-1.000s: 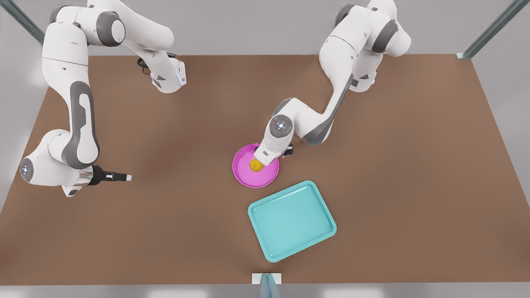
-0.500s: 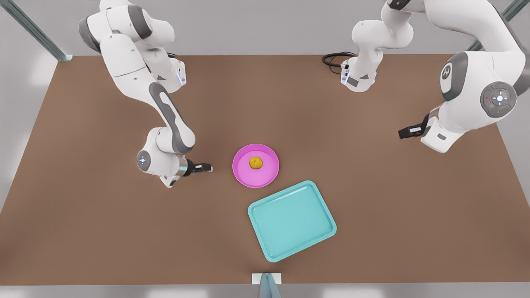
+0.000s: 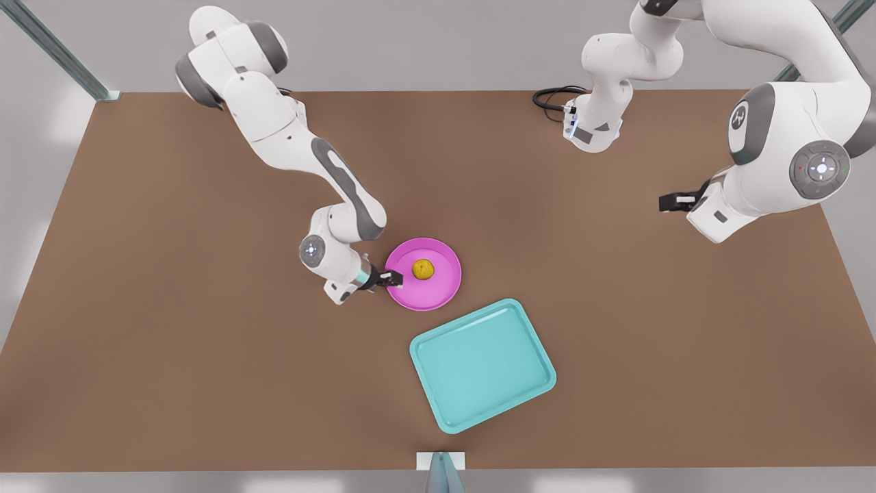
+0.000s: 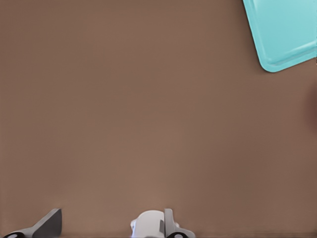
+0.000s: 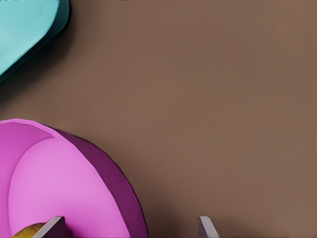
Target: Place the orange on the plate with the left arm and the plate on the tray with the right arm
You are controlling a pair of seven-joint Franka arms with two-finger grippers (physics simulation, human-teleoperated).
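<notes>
Right hand [image 3: 393, 277] at the near rim of the plate [image 3: 438, 301], low over the table [image 3: 171, 376]. Fingers [image 5: 54, 226] are spread wide and hold nothing. In the right wrist view the rim falls between the two tips, one tip over the dish floor and the other outside over bare table. Judgement: the hand is set to pinch the rim, the only graspable part of a flat dish.

Orange [image 3: 423, 269] lies on the plate just ahead of the hand, near the dish centre, touching neither finger. It sits loose, so that half of the task looks done.

Tray [image 3: 482, 366] is beyond the plate and off to one side of the hand, close to the plate but not touching it. Nothing is on it.

Left hand [image 3: 674, 200] waits well away on the far side of the plate, raised over bare table, fingers apart and holding nothing.

Next step, as I judge it: close on the rim, then lift and carry to the tray. Risk: a rim grip may tilt the plate and roll the orange off, so keep it level.
</notes>
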